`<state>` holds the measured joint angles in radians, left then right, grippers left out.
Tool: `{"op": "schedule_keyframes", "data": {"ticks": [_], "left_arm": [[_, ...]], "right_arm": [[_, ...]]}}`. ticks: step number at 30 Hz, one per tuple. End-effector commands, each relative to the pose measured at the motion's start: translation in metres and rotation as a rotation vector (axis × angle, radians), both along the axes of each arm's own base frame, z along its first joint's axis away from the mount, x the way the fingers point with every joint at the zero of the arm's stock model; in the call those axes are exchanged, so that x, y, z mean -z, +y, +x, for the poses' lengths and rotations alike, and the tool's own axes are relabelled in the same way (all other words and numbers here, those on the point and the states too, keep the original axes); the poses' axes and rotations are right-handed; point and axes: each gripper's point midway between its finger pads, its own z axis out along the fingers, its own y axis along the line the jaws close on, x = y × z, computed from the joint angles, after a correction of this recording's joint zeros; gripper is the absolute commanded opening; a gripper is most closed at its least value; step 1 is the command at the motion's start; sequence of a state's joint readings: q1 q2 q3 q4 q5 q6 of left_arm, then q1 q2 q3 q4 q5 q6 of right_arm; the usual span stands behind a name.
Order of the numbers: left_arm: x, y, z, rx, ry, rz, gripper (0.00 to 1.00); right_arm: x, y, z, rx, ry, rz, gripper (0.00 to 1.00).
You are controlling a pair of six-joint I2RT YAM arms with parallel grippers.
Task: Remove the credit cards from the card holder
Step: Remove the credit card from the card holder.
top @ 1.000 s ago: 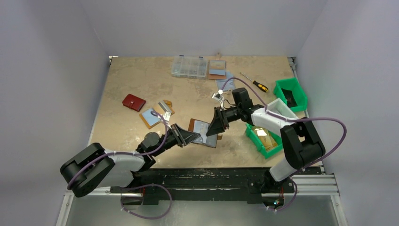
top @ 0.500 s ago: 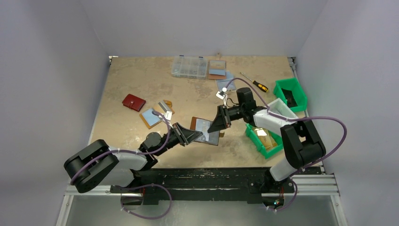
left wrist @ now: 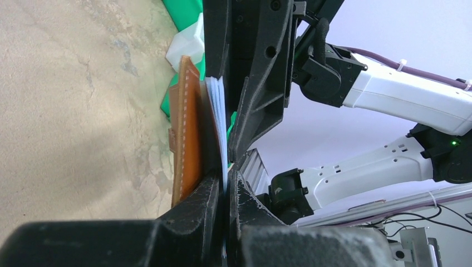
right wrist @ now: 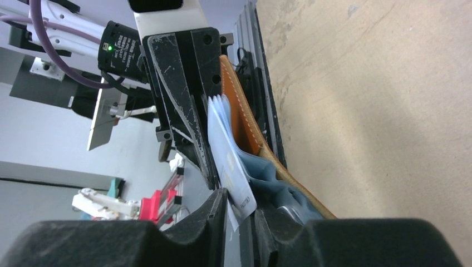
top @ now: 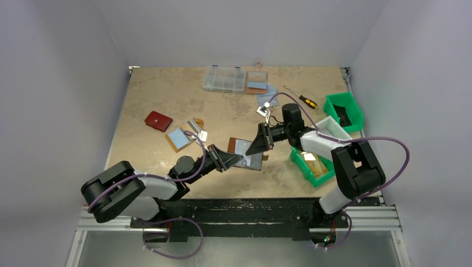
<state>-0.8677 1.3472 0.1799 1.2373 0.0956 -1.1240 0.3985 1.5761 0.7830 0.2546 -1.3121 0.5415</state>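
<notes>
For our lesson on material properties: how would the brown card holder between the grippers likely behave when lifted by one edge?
Its plastic sleeves fan apart, so probably floppy. The stitched leather cover stands straight on edge, likely stiffer. Pinched by the left gripper, the card holder may sag open.

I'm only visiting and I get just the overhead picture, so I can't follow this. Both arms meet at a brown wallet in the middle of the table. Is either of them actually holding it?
Observer: Yes. The left wrist camera shows the left gripper clamped shut on the pale plastic sleeves inside the card holder.
Visitor: So the whole wallet is pinched?
Observer: No. Its brown cover, with white stitching along the edge, stands apart from the sleeves and outside that pinch.
Visitor: And the other arm?
Observer: The right gripper straddles a pale card with small print on it. I cannot tell whether it is squeezing the card.
</notes>
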Motion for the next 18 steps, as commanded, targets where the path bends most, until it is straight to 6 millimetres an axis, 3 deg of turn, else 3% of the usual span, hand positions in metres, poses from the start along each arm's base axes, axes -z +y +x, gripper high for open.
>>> {"op": "schedule_keyframes", "data": {"ticks": [1, 5, 9, 18], "left_arm": [[-0.04, -0.006, 0.0, 0.002, -0.104, -0.109, 0.0], [-0.038, 0.003, 0.002, -0.038, -0.096, -0.109, 0.0], [-0.034, 0.01, 0.005, -0.075, -0.08, -0.093, 0.0], [-0.031, 0.012, 0.004, -0.076, -0.066, -0.08, 0.0]], "right_arm": [[-0.009, 0.002, -0.005, -0.033, -0.022, 0.034, 0.24], [-0.01, 0.002, -0.005, -0.038, -0.023, 0.037, 0.25], [-0.011, 0.002, -0.006, -0.049, -0.028, 0.045, 0.35], [-0.014, 0.001, -0.009, -0.07, -0.041, 0.061, 0.31]]}}
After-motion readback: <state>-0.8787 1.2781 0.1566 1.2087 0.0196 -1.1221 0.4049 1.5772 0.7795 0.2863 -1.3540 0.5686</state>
